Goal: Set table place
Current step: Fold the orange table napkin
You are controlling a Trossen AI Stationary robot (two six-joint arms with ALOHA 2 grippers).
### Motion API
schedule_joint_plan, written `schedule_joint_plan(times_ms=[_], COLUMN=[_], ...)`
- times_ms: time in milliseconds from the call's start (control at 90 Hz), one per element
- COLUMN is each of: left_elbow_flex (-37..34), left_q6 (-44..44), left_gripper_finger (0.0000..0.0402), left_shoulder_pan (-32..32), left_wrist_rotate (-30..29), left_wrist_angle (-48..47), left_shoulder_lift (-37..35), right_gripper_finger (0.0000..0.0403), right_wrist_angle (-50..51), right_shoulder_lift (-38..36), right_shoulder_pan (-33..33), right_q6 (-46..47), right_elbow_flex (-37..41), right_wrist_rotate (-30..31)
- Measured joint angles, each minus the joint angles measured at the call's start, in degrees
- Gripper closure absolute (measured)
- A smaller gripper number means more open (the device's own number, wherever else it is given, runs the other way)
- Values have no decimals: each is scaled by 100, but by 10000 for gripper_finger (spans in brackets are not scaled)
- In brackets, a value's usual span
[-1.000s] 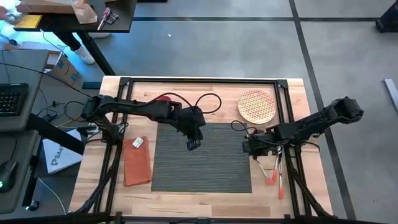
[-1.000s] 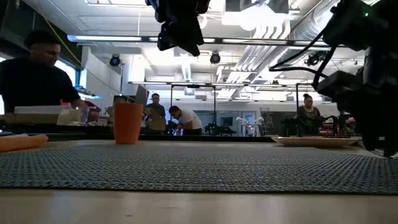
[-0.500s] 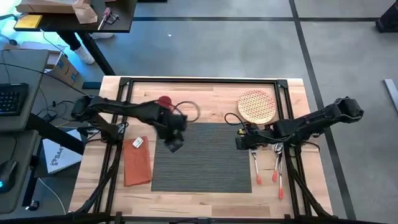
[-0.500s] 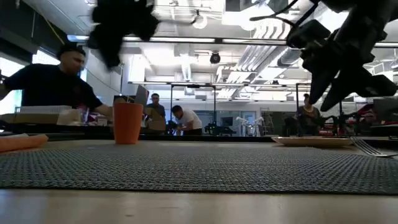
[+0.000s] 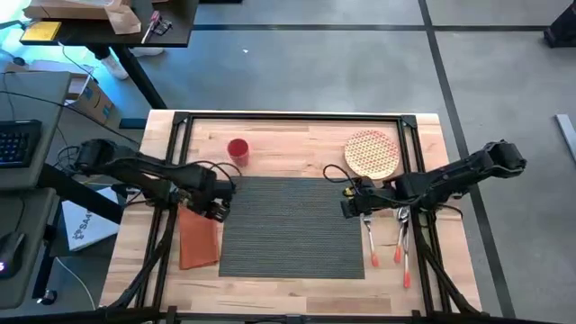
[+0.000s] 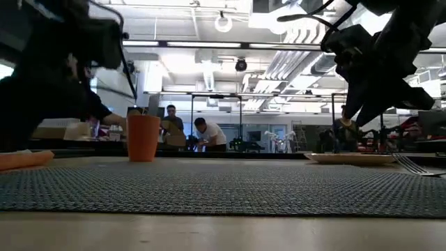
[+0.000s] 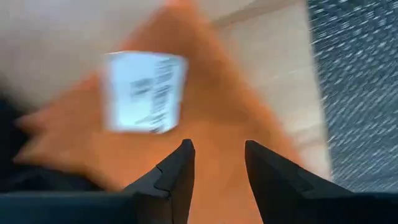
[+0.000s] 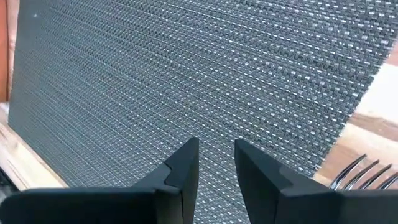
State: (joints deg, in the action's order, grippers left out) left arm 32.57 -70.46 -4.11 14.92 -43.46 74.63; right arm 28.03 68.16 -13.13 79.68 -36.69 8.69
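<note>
Rust-orange napkin (image 5: 199, 241) with a white tag (image 7: 144, 92) lies just left of the placemat (image 5: 292, 227); red cup (image 5: 238, 149) behind it, patterned plate (image 5: 373, 154) at the far right corner, fork (image 5: 369, 241) and orange-handled utensils (image 5: 400, 250) just off the mat's right edge. Placemat flat, centred on the wooden table (image 5: 297, 137) — nothing on it. Left gripper (image 5: 214, 205) over the napkin's top end, fingers parted, empty. Right gripper (image 5: 347, 205) at the mat's right edge — fingers slightly apart, empty. People in the room behind.

The left gripper (image 7: 216, 163), fingers slightly apart, hangs over an orange napkin (image 7: 211, 112) bearing a white label (image 7: 143, 92), beside the grey placemat (image 7: 360, 87).
</note>
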Motion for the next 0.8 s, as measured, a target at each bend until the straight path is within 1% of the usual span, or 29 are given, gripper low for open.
schedule_joint_plan(times_ms=[56, 100, 167, 278, 367, 444, 511, 567, 800], left_elbow_flex=[-61, -31, 150, 708, 1056, 1174, 1165, 1098, 685], left_q6=[-146, -268, -376, -263, -197, -200, -67, 107, 845], left_gripper_finger=[304, 312, 323, 340, 348, 347, 339, 325, 237], left_shoulder_pan=[-58, -91, -135, -269, -311, -160, 36, 250, 1422], left_wrist_rotate=[26, 36, 77, 63, -135, -338, -433, -486, -656], left_wrist_angle=[793, 1241, 1285, 804, -222, -1149, -1774, -2031, -1952], left_shoulder_lift=[9, 8, -34, -170, -234, -251, -257, -252, -243], right_gripper_finger=[316, 316, 316, 316, 316, 316, 316, 316, 316], right_wrist_angle=[0, 0, 2, 3, 6, 13, 15, 20, 16], right_shoulder_lift=[0, 0, 0, 0, 0, 0, 0, 0, 0], right_shoulder_pan=[0, 0, 0, 0, 0, 0, 0, 0, 0], right_q6=[-24, -24, -26, -63, -158, -172, -172, -172, -172], right_elbow_flex=[0, 0, 0, 0, 0, 0, 0, 2, 2], right_wrist_rotate=[-11, -18, -17, -14, -11, -9, -5, 4, 2])
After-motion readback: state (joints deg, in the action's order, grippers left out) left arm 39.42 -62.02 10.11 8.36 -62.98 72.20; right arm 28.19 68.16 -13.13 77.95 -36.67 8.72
